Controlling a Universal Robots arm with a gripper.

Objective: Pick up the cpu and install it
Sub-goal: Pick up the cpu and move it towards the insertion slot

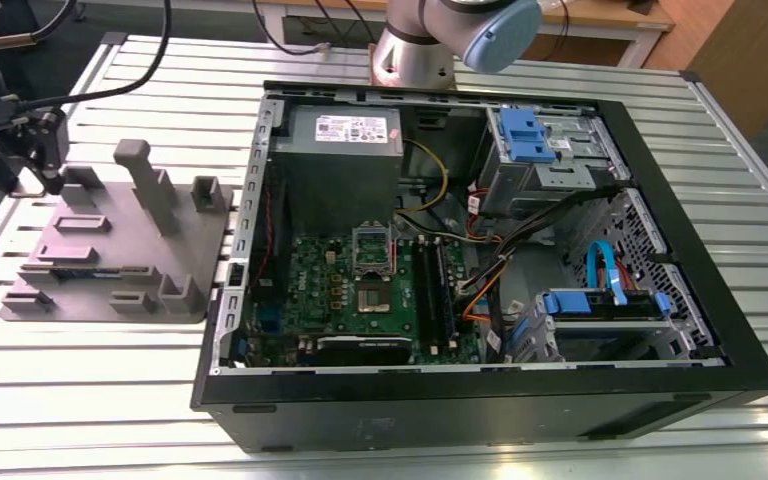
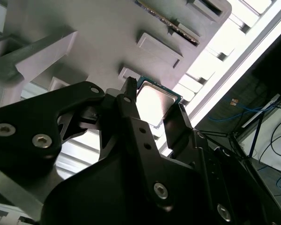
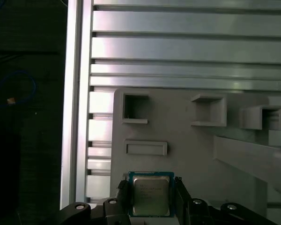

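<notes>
The cpu (image 3: 150, 196), a small square chip with a shiny metal top and a thin green rim, sits between my gripper's (image 3: 150, 187) two black fingers (image 3: 123, 194), which press on its opposite edges. The second wrist view shows the same grip on the cpu (image 2: 157, 101) by the gripper (image 2: 154, 102), just above the grey holder plate (image 2: 107, 37). In the exterior view the gripper (image 1: 40, 150) hangs over the far corner of that holder (image 1: 104, 250), at the exterior view's left. The motherboard's socket (image 1: 373, 250) lies open inside the PC case (image 1: 491, 395).
The holder carries upright posts (image 1: 144, 185) and pockets (image 3: 135, 108). A memory stick (image 2: 168, 21) lies in one slot. The case holds a power supply (image 1: 344, 135), black memory sticks (image 1: 435, 285), blue drive brackets (image 1: 524, 135) and cables. The slatted table's edge (image 3: 77, 93) runs beside the holder.
</notes>
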